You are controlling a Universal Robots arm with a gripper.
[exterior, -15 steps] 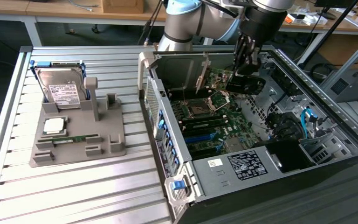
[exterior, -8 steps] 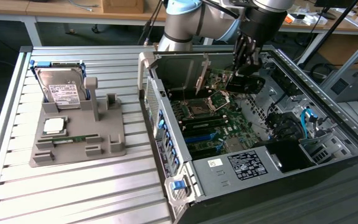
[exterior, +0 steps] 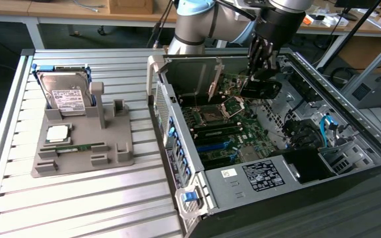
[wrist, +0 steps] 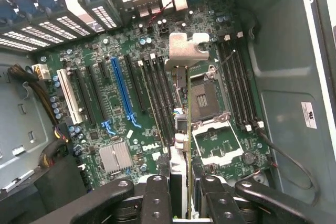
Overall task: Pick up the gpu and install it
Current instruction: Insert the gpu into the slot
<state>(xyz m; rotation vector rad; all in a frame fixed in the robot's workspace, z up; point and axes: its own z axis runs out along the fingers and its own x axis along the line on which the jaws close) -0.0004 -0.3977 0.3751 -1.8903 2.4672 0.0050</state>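
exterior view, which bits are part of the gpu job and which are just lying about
In the job:
- gpu, held in the pincer over the motherboard
- motherboard
- pc case

Lying about:
- hard drive
- RAM stick
- cpu
- grey parts holder

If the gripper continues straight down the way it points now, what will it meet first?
Probably the motherboard. The gripper, its jaws shut on the gpu, points down into the open computer case. The card's lower edge would likely touch first, near the slots beside the CPU socket; depth is unclear.
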